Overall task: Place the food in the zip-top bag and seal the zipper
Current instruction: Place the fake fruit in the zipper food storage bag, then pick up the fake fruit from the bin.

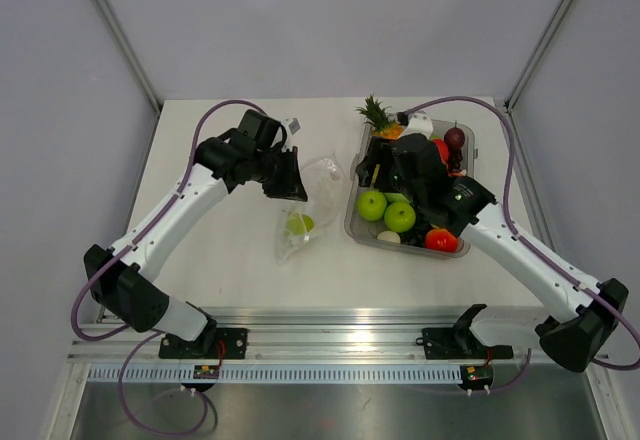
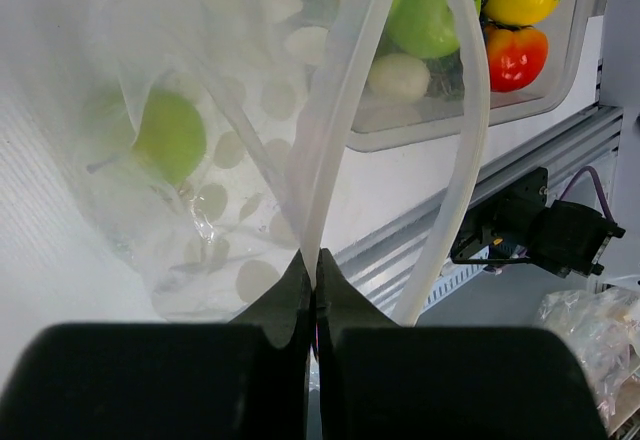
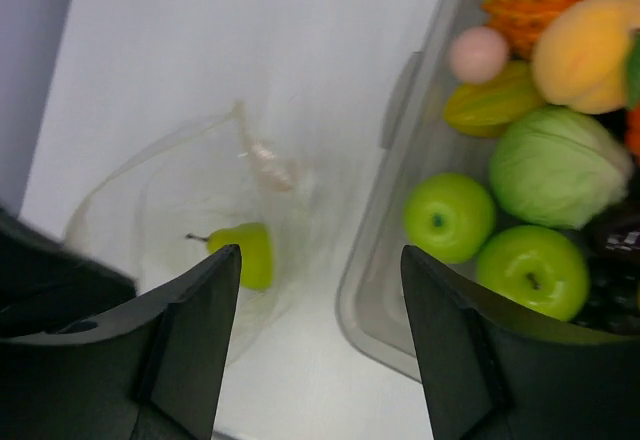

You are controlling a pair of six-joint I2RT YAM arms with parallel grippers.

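On the table [image 1: 230, 260], the tray [image 1: 352, 226] of food [image 1: 400, 216] sits by the right edge, with the zip-top bag [image 1: 318, 182] just left of it. Looks like the left gripper [image 2: 312, 260] is pinched tight on the zipper [image 2: 335, 110], I'd guess to hold the mouth open. The right gripper [image 3: 320, 255] hangs wide and empty over the tray's left rim. One green pear [image 3: 250, 253] is already bagged.

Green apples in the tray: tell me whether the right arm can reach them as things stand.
Probably yes. The right gripper hangs open over the tray rim, and the green apples lie uncovered right beside it, nothing between.
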